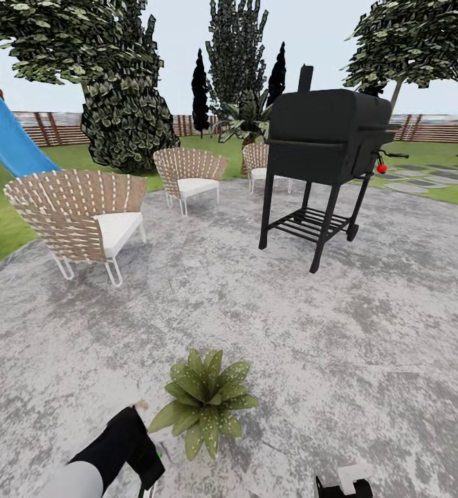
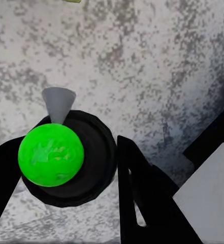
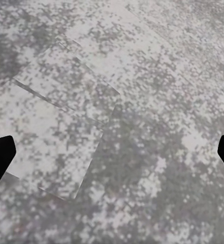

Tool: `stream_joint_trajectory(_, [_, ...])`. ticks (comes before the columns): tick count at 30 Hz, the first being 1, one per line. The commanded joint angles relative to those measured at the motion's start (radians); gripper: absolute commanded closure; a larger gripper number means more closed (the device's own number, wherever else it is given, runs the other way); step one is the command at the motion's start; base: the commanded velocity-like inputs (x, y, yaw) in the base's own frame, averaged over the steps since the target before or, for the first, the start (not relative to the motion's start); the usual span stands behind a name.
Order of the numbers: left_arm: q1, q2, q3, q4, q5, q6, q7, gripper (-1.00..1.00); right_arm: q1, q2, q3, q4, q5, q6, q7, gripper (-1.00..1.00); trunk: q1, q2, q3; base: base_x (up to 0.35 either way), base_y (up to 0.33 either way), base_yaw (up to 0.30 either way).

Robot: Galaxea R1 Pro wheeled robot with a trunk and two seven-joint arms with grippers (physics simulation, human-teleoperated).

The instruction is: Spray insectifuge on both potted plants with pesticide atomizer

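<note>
Spraying the near potted plant

Left tool [image 1: 142, 477] grips the pesticide atomizer [image 2: 58, 155] just left of the potted plant [image 1: 205, 401]; aim its nozzle across every leaf. Right tool [image 3: 112, 152] hangs released over paving [image 1: 367, 360].

Under me the paving [image 1: 270, 325] looks like rough, mottled grey stone, matt all over. My left fingers [image 2: 142, 203] are smooth matt black, closed around a dark bottle [image 2: 99, 162] whose round green top [image 2: 51, 155] shines like glossy plastic. The potted plant [image 1: 205, 401] has waxy green leaves. The chairs [image 1: 77, 207] look woven wicker with soft white cushions; the grill [image 1: 326, 138] is dull black metal.
</note>
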Motion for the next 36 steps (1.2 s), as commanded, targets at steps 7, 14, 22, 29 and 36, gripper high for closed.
stream_joint_trajectory(7, [0.001, 0.067, 0.004, -0.001, -0.002, 0.002, -0.005, 1.00, -0.001, 0.000, 0.007, 0.001, 0.007, -0.001, -0.010, -1.00, 0.000, 0.000, -0.001, 0.000, 0.000, 0.000])
stream_joint_trajectory(14, [0.001, 0.015, -0.007, 0.021, -0.017, 0.002, 0.000, 1.00, 0.000, 0.000, 0.007, 0.001, 0.007, -0.001, -0.010, -1.00, 0.000, 0.000, -0.001, 0.000, 0.000, 0.000])
stream_joint_trajectory(22, [-0.019, 0.106, -0.005, -0.005, -0.022, 0.015, -0.002, 1.00, 0.000, 0.000, 0.007, 0.001, 0.007, -0.001, -0.010, -1.00, 0.000, 0.000, -0.001, 0.000, 0.000, 0.000])
stream_joint_trajectory(29, [-0.102, 0.138, -0.005, -0.012, -0.030, 0.017, -0.002, 1.00, -0.001, 0.000, 0.007, 0.001, 0.007, -0.001, -0.010, -1.00, 0.000, 0.000, -0.001, 0.000, 0.000, 0.000])
stream_joint_trajectory(36, [-0.093, 0.139, -0.009, 0.004, -0.032, 0.006, 0.002, 1.00, 0.000, 0.000, 0.007, 0.001, 0.007, -0.001, -0.010, -1.00, 0.000, 0.000, -0.001, 0.000, 0.000, 0.000])
